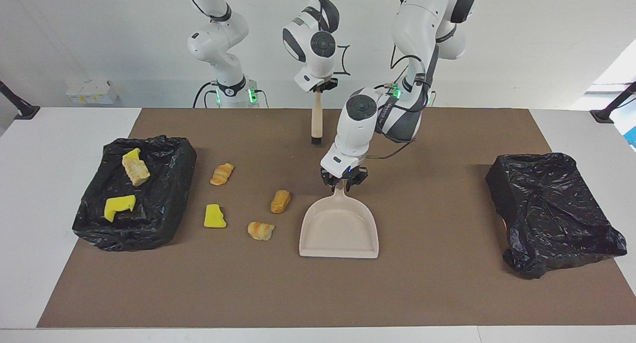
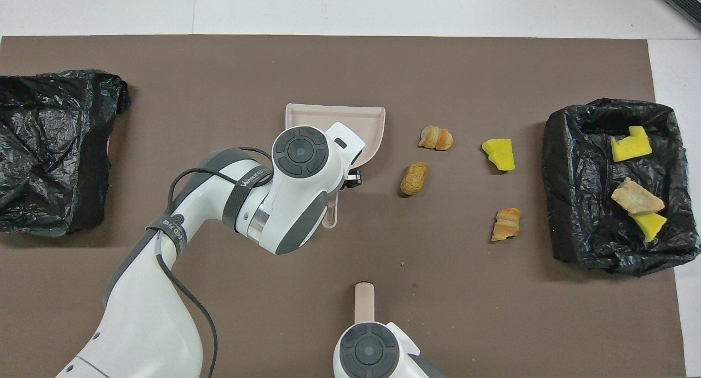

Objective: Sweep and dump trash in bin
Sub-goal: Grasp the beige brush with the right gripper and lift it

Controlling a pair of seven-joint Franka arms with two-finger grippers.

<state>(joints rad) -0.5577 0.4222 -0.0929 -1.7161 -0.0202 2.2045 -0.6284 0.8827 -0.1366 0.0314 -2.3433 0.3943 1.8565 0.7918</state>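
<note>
Gripping: left gripper (image 1: pixel 344 182) closing on dustpan (image 1: pixel 339 231) handle; pan flat on mat
Right gripper (image 1: pixel 318 87): closed on brush (image 1: pixel 316 123), hanging over mat
Trash (image 1: pixel 280 201): four scraps beside dustpan, toward right arm's end; three in bin (image 1: pixel 169 194)

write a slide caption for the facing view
Left gripper is closing on the dustpan handle; right gripper holds the brush; four scraps lie loose.

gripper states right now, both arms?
Left gripper: closing on the dustpan handle.
Right gripper: shut on the hand brush, lifted off the mat.
</note>
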